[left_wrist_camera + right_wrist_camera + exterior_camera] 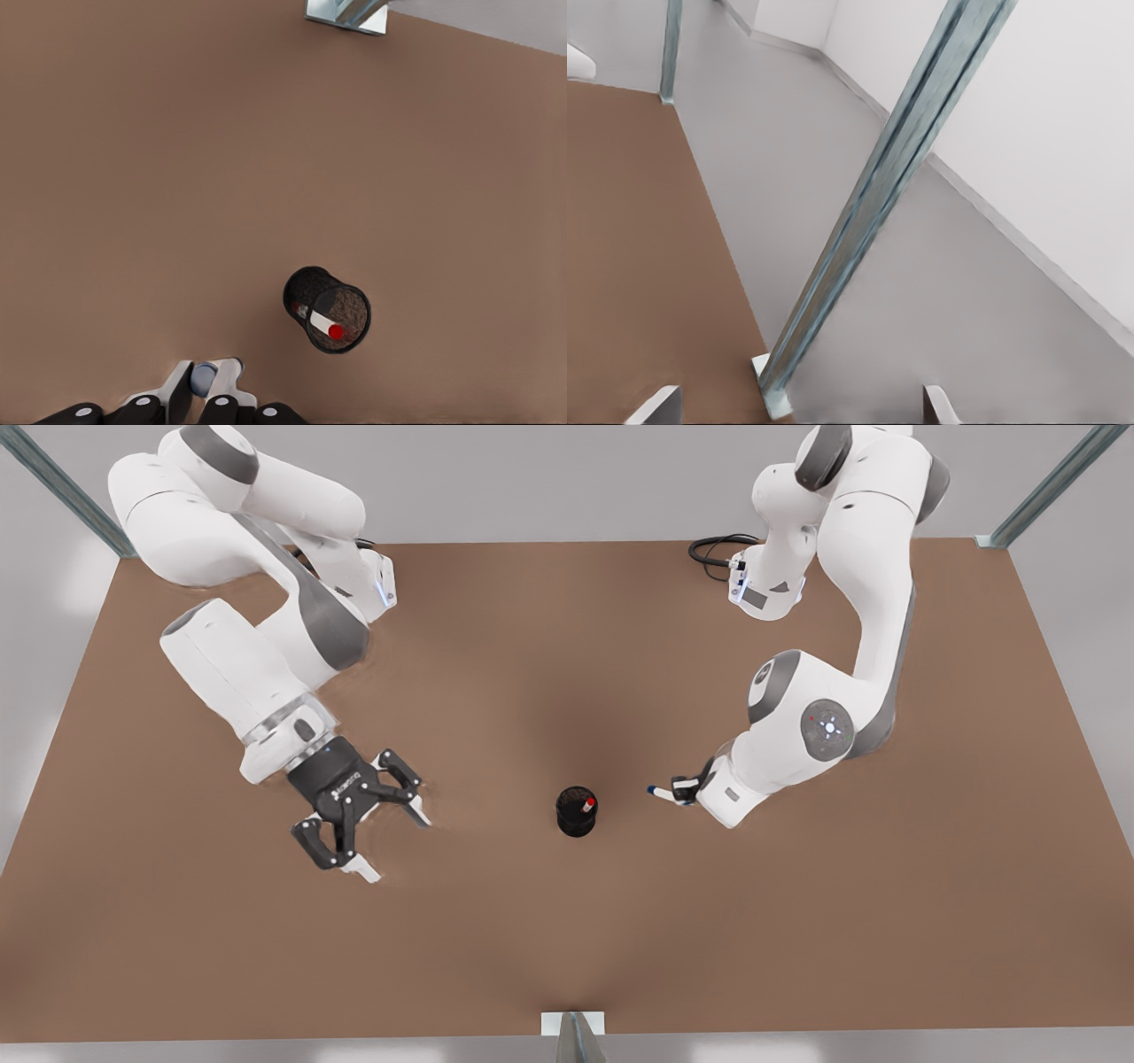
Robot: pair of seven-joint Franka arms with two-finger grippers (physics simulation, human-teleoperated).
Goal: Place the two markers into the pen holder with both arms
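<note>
One marker in, one to go.

The red-capped marker [322, 324] already stands inside the pen holder [577, 811] at mid tabletop [567, 646]. Our left gripper [205, 379] sits just beside the holder, jaws clenched on the blue-capped marker [660, 792], barrel roughly upright, cap pointing up. Our right gripper [376, 824] waits well apart on the holder's other side, jaws spread wide and holding nothing. We judge half done: lifting, tipping and dropping the blue one remains.

Matt brown table [532, 921] — black mesh pen holder [326, 309].
</note>
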